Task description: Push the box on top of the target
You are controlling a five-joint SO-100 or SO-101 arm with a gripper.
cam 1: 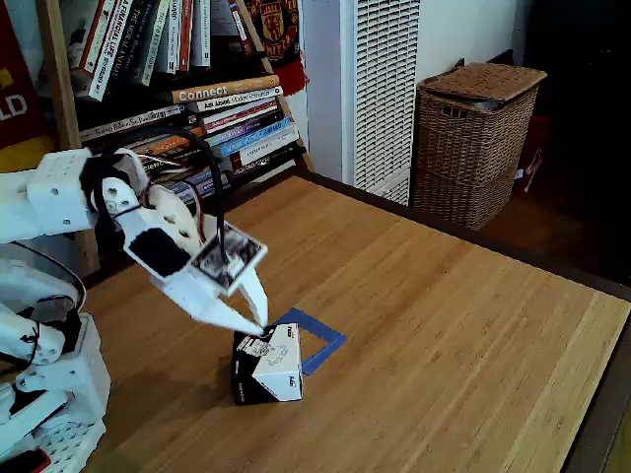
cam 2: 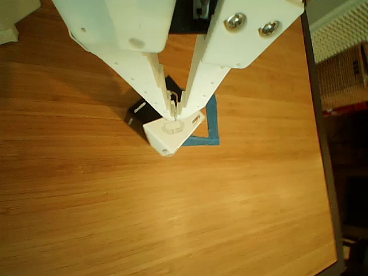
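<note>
Currently the gripper [cam 1: 258,323] is coming down onto the box [cam 1: 267,366], fingertips pressed nearly together and touching its top face near the upper edge. Nothing is clamped: in the other view the two fingers [cam 2: 154,92] are converging to a point [cam 2: 173,109] on the white top of the box [cam 2: 172,131], with only a sliver between them. That reads as a poking tool, not a grasp, which fits a push task.

The box is sitting on the table [cam 1: 444,325] in its front-left part in the fixed view, well away from the far and right edges. It is overlapping the target [cam 1: 317,337] only partly: one blue corner and two tape sides are showing to the right of the box, and the rest is hidden under or behind it. In the other view the target [cam 2: 211,127] is sticking out right of the box too.

Judgement: the box is rotated relative to the tape, so it needs a push toward the table's right edge plus some squaring. Contact high on the top edge is risking a tip or slip.
</note>
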